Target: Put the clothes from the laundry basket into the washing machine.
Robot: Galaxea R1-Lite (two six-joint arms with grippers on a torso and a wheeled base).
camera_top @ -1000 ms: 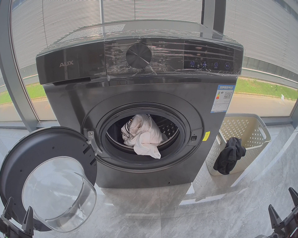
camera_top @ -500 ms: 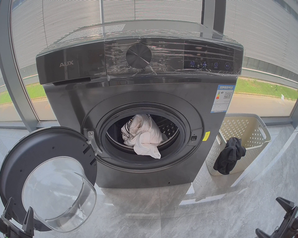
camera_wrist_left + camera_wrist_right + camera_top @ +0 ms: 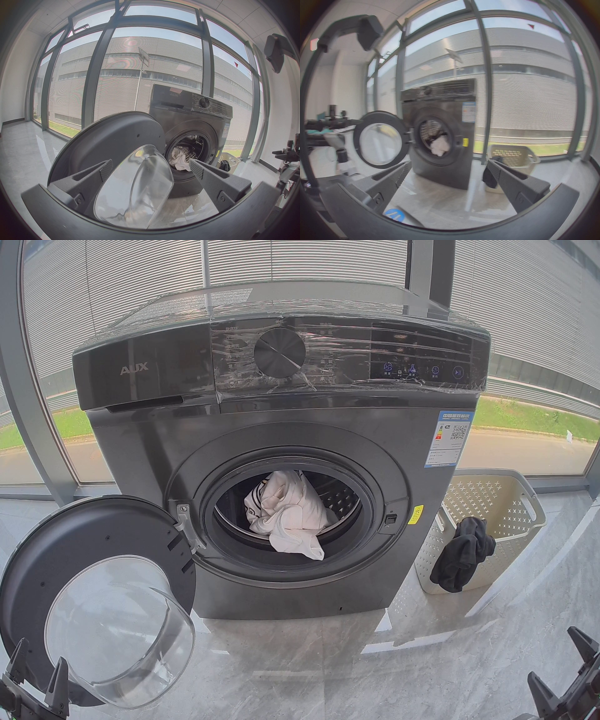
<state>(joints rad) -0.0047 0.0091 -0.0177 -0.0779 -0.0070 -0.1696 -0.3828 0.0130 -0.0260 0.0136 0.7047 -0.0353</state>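
Observation:
The grey washing machine [image 3: 281,421] stands with its round door [image 3: 94,590] swung open to the left. A white garment [image 3: 287,512] lies in the drum and hangs over the lip. Right of the machine is a cream laundry basket [image 3: 500,502] with a black garment [image 3: 462,552] draped over its front rim. My left gripper [image 3: 39,655] is open, low by the door's edge, holding nothing. My right gripper [image 3: 555,655] is open over the floor, well short of the basket. From the right wrist, the open right gripper [image 3: 448,163] faces the black garment [image 3: 488,176] and basket [image 3: 515,156].
Glossy grey floor tiles [image 3: 350,665] lie open in front of the machine and basket. Tall windows [image 3: 537,315] run behind both. The door's bulging glass bowl [image 3: 137,187] sits right in front of the left gripper [image 3: 150,162]. A blue sticker [image 3: 395,215] marks the floor.
The right gripper has turned and sunk slightly at the lower right corner, dipping lowest half a second ago. The left gripper, garments, door and basket have not moved.

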